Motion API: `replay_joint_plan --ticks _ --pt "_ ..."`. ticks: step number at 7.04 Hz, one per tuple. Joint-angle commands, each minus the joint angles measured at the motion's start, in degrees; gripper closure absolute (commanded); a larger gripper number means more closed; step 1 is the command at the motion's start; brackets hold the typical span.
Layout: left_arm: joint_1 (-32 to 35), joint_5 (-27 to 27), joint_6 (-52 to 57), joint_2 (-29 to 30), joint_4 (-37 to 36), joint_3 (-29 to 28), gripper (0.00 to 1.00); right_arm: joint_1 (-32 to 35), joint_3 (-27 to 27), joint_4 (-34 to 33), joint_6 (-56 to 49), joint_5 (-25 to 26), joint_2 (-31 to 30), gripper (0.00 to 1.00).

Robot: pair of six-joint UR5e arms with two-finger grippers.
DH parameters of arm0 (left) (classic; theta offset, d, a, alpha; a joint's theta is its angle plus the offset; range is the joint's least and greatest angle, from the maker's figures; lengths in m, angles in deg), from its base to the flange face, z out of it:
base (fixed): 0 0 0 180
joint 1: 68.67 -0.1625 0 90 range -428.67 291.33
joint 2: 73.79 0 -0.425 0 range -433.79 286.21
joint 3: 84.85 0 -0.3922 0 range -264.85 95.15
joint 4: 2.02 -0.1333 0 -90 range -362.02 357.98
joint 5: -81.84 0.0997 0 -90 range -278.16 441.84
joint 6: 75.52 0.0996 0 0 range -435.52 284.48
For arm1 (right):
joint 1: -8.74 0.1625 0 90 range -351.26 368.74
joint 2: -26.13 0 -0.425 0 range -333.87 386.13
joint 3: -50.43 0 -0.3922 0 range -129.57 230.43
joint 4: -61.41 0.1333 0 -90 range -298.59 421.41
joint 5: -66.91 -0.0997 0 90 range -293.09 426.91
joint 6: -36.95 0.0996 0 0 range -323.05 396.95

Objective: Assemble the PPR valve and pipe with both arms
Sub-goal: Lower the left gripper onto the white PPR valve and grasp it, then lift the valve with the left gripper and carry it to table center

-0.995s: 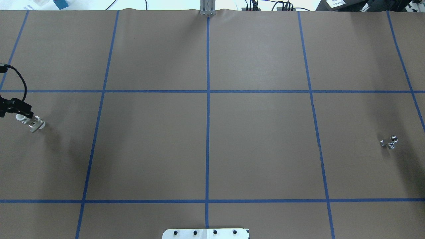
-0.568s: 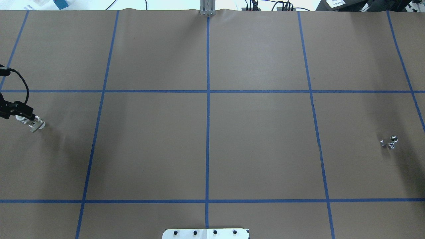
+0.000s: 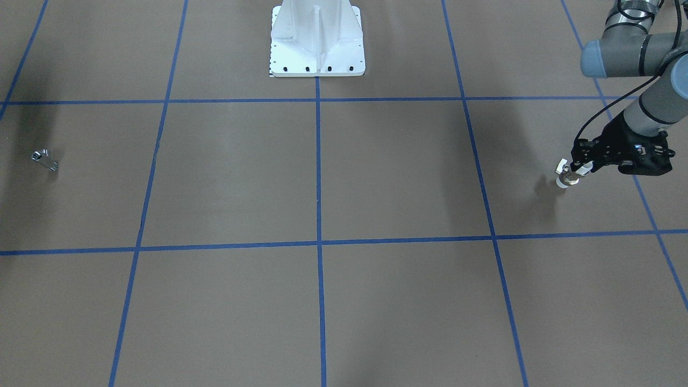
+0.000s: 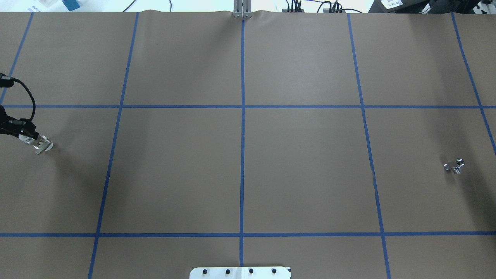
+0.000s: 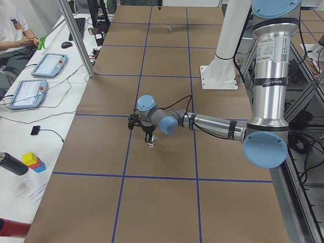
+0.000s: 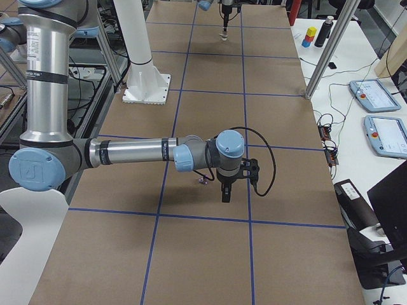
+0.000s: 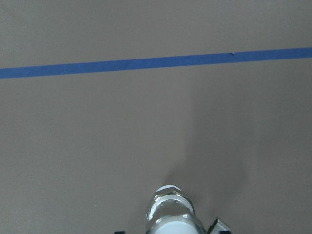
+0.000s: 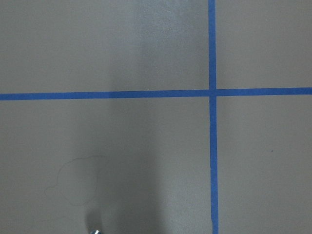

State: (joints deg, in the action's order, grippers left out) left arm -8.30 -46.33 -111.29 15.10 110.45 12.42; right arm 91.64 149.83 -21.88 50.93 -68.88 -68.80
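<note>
The PPR valve (image 4: 42,145), with white ends and a metal middle, stands at the table's far left; it also shows in the front view (image 3: 566,177) and at the bottom of the left wrist view (image 7: 169,209). My left gripper (image 4: 31,136) is at the valve's upper end with its jaws on either side of it, and it looks open. The chrome pipe (image 4: 453,166) lies at the far right, also seen in the front view (image 3: 44,159). My right gripper (image 6: 224,192) hangs just beside the pipe (image 6: 203,181). I cannot tell if it is open or shut.
Brown paper with a blue tape grid (image 4: 242,116) covers the table. The robot's white base (image 3: 317,37) stands at the middle of the near edge. An operator and tablets (image 5: 48,66) are at a side desk beyond the far edge.
My left gripper's body has moved slightly down while its tips stay at the valve. The valve and the pipe have not moved.
</note>
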Motion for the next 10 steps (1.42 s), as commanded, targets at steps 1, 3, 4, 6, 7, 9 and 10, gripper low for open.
replay_joint_plan --ticks 1,3,4,6,7,9,10 --pt "0.0 -0.4 0.0 0.1 -0.4 0.7 0.98 0.0 0.1 0.1 0.0 0.0 0.1 0.0" --pt "0.1 -5.1 -0.3 0.8 -2.4 3.3 1.0 0.0 0.3 0.1 0.1 0.0 0.1 0.0" --pt "0.0 -4.7 -4.2 3.5 -6.7 5.4 1.0 0.0 0.4 0.1 0.1 0.0 0.2 0.0" --pt "-1.8 -4.4 -16.0 16.0 -13.6 5.9 1.0 -0.1 0.4 0.1 0.0 0.0 0.4 0.0" --pt "-6.0 0.3 -21.7 21.5 -16.7 6.2 1.0 -0.3 0.4 0.1 0.0 0.0 0.5 0.0" --pt "-14.5 6.5 -29.1 32.0 -24.4 5.7 1.0 -0.8 0.0 1.8 0.0 0.0 0.4 0.0" --pt "-17.6 8.2 -33.8 35.4 -24.6 5.1 1.0 -1.0 -0.1 2.1 0.0 0.0 0.4 0.0"
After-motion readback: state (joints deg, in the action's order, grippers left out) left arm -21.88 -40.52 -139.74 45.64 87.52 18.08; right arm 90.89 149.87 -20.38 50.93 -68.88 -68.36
